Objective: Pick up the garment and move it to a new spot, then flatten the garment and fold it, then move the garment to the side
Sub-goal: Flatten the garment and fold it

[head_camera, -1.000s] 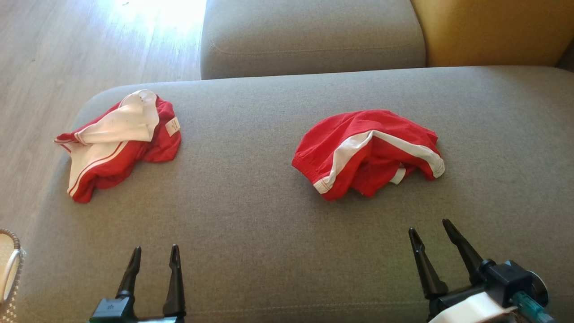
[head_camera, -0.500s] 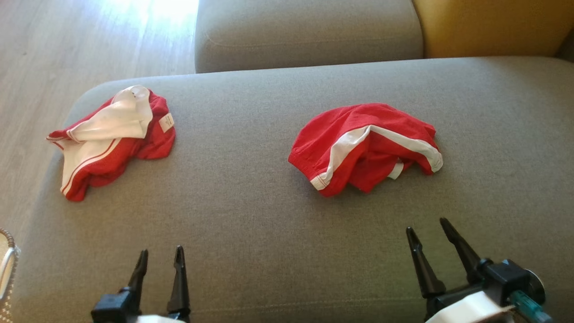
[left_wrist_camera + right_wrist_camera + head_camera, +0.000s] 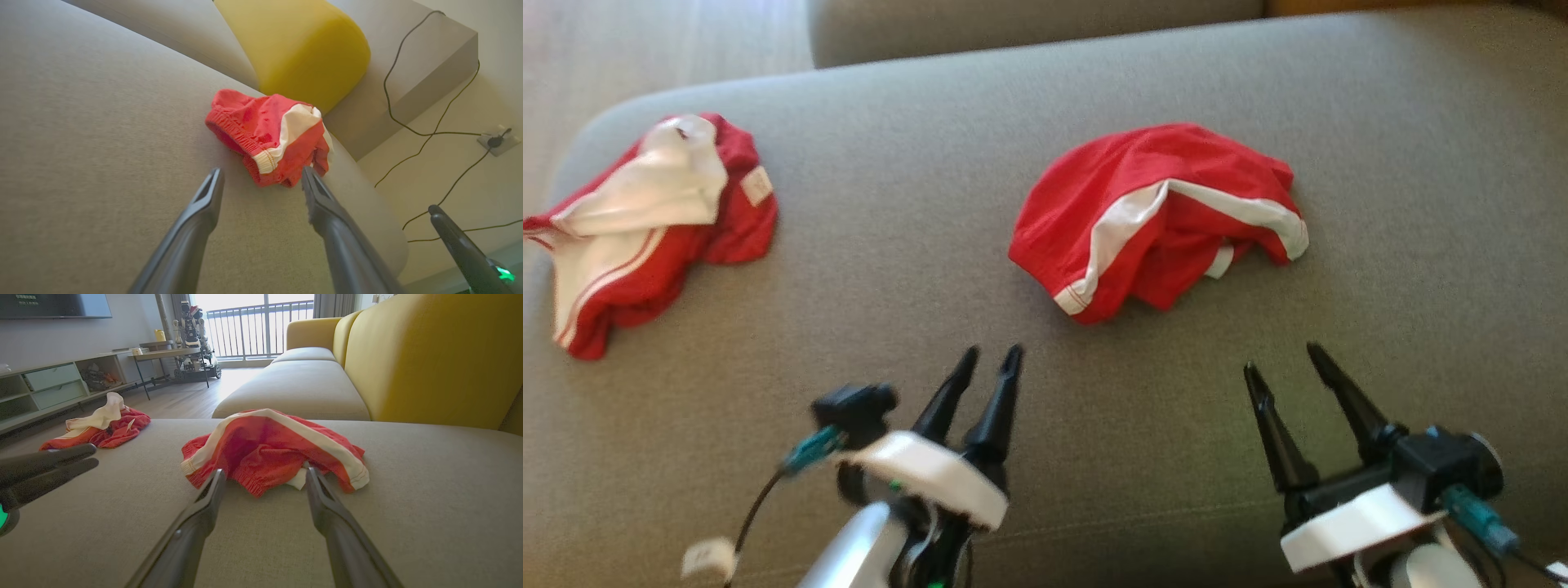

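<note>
Currently the garment (image 3: 1160, 216), red with white bands, lies crumpled near the middle of the grey seat cushion (image 3: 931, 269), and neither arm touches it. A second garment (image 3: 645, 229) in the same colours lies well apart from it, at the cushion's left end.

Left gripper (image 3: 992, 353): jaws spread wide, holding nothing. Compared with one second ago, it has travelled from the lower left corner of the head view toward the middle. It now hovers just short of the garment's near left edge, and more of its pale wrist housing is visible. In the left wrist view the garment sits just beyond the two fingertips. A yellow backrest (image 3: 302, 45) stands behind it, and a black cable (image 3: 429, 134) runs to a wall socket (image 3: 494, 141).

Right gripper (image 3: 1282, 359): jaws spread wide, holding nothing. Its position relative to the garment is almost unchanged: on the near side, toward the right end, not touching.

Both garments appear higher and further left in the head view than before. The whole picture has shifted alike, so the camera has moved. The garments' crumpled shapes and their spacing match the earlier frames.
</note>
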Robot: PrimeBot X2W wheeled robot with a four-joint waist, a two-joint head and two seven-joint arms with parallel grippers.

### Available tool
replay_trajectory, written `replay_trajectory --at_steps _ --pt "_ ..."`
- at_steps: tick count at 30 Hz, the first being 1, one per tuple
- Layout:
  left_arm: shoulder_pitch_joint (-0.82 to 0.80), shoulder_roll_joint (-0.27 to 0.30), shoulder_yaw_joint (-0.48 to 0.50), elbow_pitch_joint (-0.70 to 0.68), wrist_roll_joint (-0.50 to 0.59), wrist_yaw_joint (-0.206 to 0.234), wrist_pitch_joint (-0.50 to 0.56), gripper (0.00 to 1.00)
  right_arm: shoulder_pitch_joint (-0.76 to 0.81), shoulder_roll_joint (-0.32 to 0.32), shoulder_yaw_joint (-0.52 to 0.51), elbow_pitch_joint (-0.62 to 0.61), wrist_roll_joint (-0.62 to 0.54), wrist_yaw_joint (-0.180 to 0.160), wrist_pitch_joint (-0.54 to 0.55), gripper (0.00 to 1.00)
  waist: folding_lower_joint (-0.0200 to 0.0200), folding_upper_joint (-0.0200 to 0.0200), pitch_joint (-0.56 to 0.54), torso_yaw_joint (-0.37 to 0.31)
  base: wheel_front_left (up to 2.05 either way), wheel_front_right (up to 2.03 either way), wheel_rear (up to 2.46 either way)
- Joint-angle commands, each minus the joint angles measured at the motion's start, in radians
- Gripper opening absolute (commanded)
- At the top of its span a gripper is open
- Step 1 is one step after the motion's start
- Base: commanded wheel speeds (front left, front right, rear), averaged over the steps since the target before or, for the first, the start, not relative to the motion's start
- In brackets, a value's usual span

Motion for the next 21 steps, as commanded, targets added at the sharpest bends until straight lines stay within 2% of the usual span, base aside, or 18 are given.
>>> replay_trajectory --at_steps 1,5,12,21 --pt "-0.078 -0.002 -0.002 -0.002 -0.011 -0.008 -0.012 1.0 -0.052 -0.007 0.021 -0.046 -0.001 0.0 -0.009 1.0 -0.0001 0.0 0.04 -0.026 0.0 0.0 0.0" --pt "-0.184 -0.002 -0.079 0.065 -0.063 -0.02 -0.012 1.0 -0.075 -0.007 0.029 -0.065 0.009 0.0 -0.009 1.0 -0.0001 0.0 0.082 -0.045 0.0 0.0 0.0" --pt "-0.285 -0.002 -0.143 0.161 -0.098 -0.026 -0.012 1.0 -0.107 -0.007 0.047 -0.083 0.021 0.0 -0.009 1.0 -0.0001 0.0 0.121 -0.083 0.0 0.0 0.0" --pt "-0.322 -0.002 -0.117 0.196 -0.092 -0.027 -0.012 1.0 -0.117 -0.007 0.05 -0.09 0.028 0.0 -0.009 1.0 -0.0001 0.0 0.143 -0.113 0.0 0.0 0.0"
